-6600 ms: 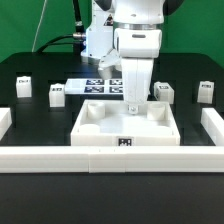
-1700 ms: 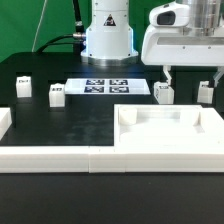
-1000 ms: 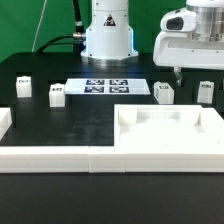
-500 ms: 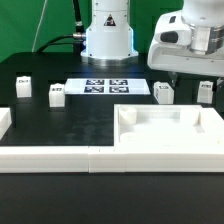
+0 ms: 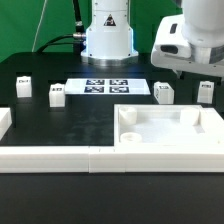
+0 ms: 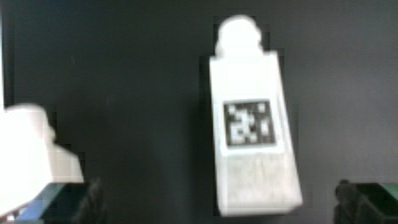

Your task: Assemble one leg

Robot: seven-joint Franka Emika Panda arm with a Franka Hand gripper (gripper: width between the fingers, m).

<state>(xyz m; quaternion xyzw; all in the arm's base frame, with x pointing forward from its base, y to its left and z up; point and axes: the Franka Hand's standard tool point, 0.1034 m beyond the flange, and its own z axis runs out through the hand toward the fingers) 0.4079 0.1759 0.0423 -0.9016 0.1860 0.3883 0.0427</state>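
Observation:
Four small white legs stand on the black table in the exterior view: two at the left [image 5: 22, 87] [image 5: 57, 94] and two at the right [image 5: 164, 92] [image 5: 207, 90]. My gripper [image 5: 186, 72] hangs above the two right legs and touches neither. Its dark fingers are hard to make out there. In the wrist view a leg [image 6: 249, 120] with a black-and-white tag and a peg at one end lies in line with the gap of my open gripper [image 6: 214, 205]. The dark fingertips [image 6: 64, 200] stand wide apart. Part of another white piece [image 6: 36, 140] shows beside it.
The large white tray-like piece [image 5: 150, 135] with a round corner hole lies at the exterior view's front right. The marker board [image 5: 108, 86] lies before the robot base [image 5: 108, 35]. A low white wall [image 5: 60, 158] runs along the front and the left edge [image 5: 5, 122].
The tray went from the centre to the exterior view's right and the gripper left it. Over the last second the hand has risen and tilted above the two right legs.

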